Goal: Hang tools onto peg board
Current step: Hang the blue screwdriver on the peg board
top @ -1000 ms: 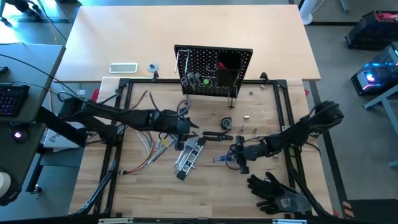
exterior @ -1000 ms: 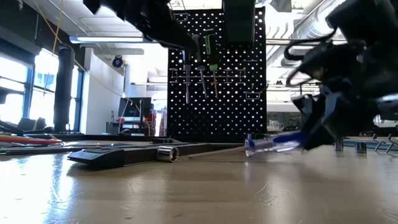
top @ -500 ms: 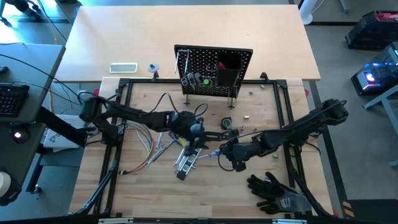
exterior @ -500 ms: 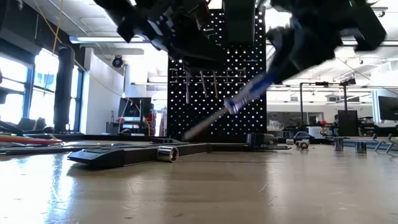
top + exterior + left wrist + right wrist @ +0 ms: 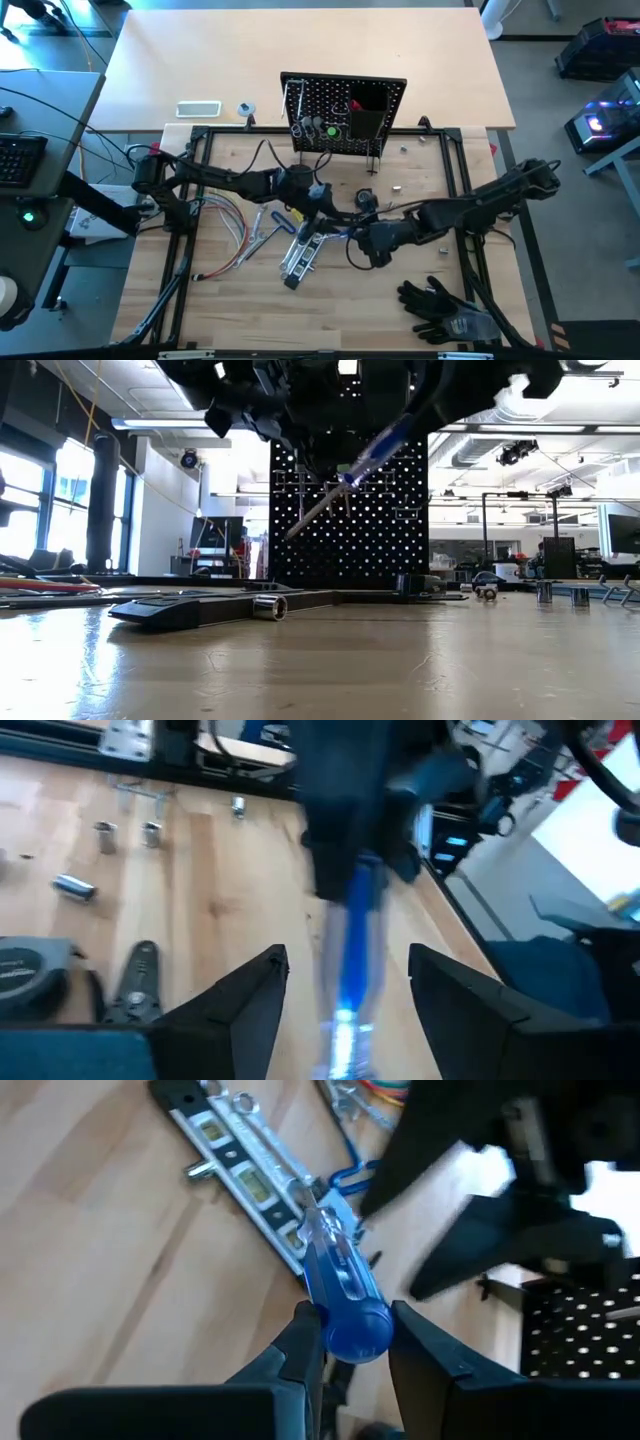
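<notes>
My right gripper (image 5: 354, 238) is shut on a blue-handled screwdriver (image 5: 362, 458) above the table's middle. My left gripper (image 5: 322, 212) is open. Its fingers (image 5: 250, 1005) stand both on one side of the screwdriver without touching it. The black peg board (image 5: 345, 115) stands upright at the far middle, with several tools hanging on it and a black bin on its front. It also fills the background of the low view (image 5: 400, 560). My right gripper pinches the screwdriver's blue handle at its butt end (image 5: 352, 1328) between its two fingers (image 5: 305, 1342). The screwdriver runs on from the fingers toward my left gripper. It is lifted clear of the table and tilted, handle high and metal shaft (image 5: 310, 515) slanting down.
A black-silver bar (image 5: 303, 255) with wrenches lies under the grippers. Black pliers (image 5: 350, 218), a tape measure (image 5: 365, 198) and small sockets (image 5: 397, 187) lie nearby. Coloured wires (image 5: 235, 235) lie at the left, black gloves (image 5: 445, 310) at the near right.
My right gripper has lifted the blue screwdriver off the table and carried it up and toward the table's left. The screwdriver has tipped from nearly level to handle-high. My left gripper has moved toward the table's right, and its fingers now stand close beside the screwdriver.
</notes>
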Controlling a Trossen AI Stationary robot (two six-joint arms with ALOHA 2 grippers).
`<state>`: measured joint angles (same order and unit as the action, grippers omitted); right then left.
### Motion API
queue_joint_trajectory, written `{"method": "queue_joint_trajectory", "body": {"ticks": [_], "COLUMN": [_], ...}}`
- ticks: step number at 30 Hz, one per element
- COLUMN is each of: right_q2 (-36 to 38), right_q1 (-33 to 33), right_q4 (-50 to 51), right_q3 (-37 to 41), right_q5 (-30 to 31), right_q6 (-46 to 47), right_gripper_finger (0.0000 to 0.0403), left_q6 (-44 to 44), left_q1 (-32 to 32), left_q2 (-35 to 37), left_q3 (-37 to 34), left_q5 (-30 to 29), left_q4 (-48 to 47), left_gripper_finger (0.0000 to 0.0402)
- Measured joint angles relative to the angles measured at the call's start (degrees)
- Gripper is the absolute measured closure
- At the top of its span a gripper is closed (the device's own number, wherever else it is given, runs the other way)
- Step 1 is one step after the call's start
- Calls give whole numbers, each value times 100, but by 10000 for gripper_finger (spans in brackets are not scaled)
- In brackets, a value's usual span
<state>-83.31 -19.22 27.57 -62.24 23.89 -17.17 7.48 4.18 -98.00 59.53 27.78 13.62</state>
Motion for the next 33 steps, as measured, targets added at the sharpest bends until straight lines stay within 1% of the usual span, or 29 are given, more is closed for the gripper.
{"method": "queue_joint_trajectory", "body": {"ticks": [7, 8, 9, 11, 13, 15, 19, 21, 22, 23, 25, 26, 27, 29, 31, 33], "right_q2": [-32, -39, -59, -103, -167, -220, -231, -199, -183, -161, -136, -136, -136, -136, -165, -228], "right_q1": [176, 199, 226, 275, 290, 321, 402, 410, 404, 392, 336, 244, 105, -239, -594, -868], "right_q4": [-503, -547, -617, -794, -859, -905, -779, -531, -362, -205, 125, 179, 193, 268, 114, -334], "right_q3": [0, 0, 0, -2, -2, -2, -2, -2, -2, -2, 20, 61, 131, 294, 478, 647], "right_q5": [-166, -203, -188, -281, -290, -304, -296, -292, -401, -774, -2152, -2688, -2937, -2992, -2710, -2408], "right_q6": [-423, -460, -516, -589, -676, -736, -444, -160, 35, 256, 618, 836, 1067, 1278, 1167, 865], "right_gripper_finger": [328, 337, 361, 386, 401, 400, 401, 401, 402, 399, 385, 374, 361, 328, 289, 249], "left_q6": [40, 38, 38, 6, -44, -88, -232, -329, -358, -371, -432, -496, -574, -732, -829, -884], "left_q1": [0, 0, 0, -2, -2, -2, -6, 6, 18, 27, 31, 31, 31, 31, 30, 30], "left_q2": [0, 0, 0, 0, 1, 0, 14, 26, 31, 35, 35, 35, 35, 35, 35, 35], "left_q3": [0, 0, 0, 0, 0, -1, -2, -2, -2, -2, -2, -2, -2, -7, -7, -7], "left_q5": [21, 21, 23, 19, 20, -25, -288, -300, -299, -292, -291, -289, -289, -289, -288, -287], "left_q4": [5, 10, 10, 14, 15, 4, -155, -302, -353, -438, -656, -811, -928, -1094, -1100, -1042], "left_gripper_finger": [197, 197, 197, 197, 197, 197, 197, 197, 197, 197, 197, 197, 197, 197, 197, 197]}}
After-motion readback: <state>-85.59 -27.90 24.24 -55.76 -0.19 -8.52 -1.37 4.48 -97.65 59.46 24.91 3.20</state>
